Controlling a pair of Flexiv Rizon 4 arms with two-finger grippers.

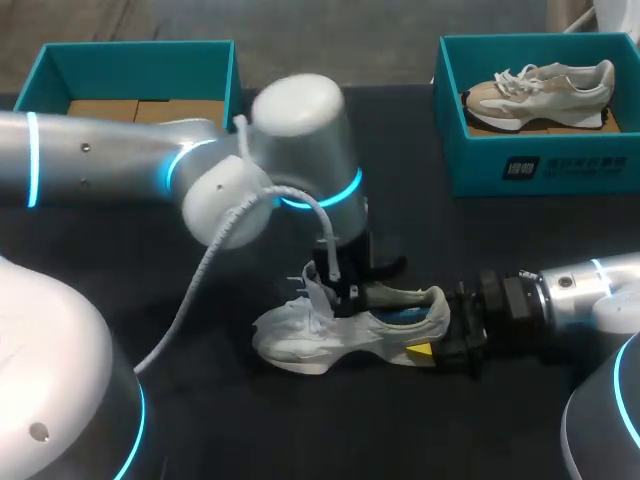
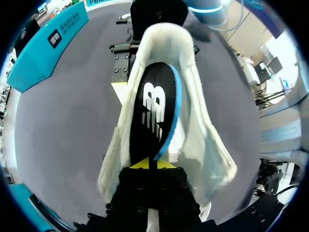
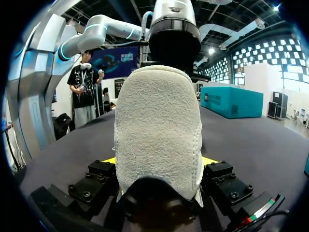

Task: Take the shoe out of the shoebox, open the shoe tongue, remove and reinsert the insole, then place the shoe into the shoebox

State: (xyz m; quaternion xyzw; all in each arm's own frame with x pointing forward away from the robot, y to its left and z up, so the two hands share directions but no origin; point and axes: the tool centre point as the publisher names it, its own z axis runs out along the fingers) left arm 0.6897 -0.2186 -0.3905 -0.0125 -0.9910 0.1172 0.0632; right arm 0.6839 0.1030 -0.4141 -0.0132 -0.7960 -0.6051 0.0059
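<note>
A white shoe (image 1: pixel 300 335) stands on its sole mid-table, toe toward my left arm. My left gripper (image 1: pixel 340 298) comes down into its opening. In the left wrist view that gripper (image 2: pixel 149 164) is shut on the near end of the black insole (image 2: pixel 154 111), which has a blue edge and stands tilted inside the shoe (image 2: pixel 203 145). My right gripper (image 1: pixel 432 350) is at the heel. In the right wrist view the heel of the shoe (image 3: pixel 157 125) fills the gap between its fingers (image 3: pixel 108 160), so the right gripper (image 3: pixel 159 162) is shut on it.
A teal shoebox (image 1: pixel 540 165) at the back right holds a beige shoe (image 1: pixel 545 90). A second teal box (image 1: pixel 55 70) at the back left shows only cardboard inside. The black tabletop lies bare in front of the shoe.
</note>
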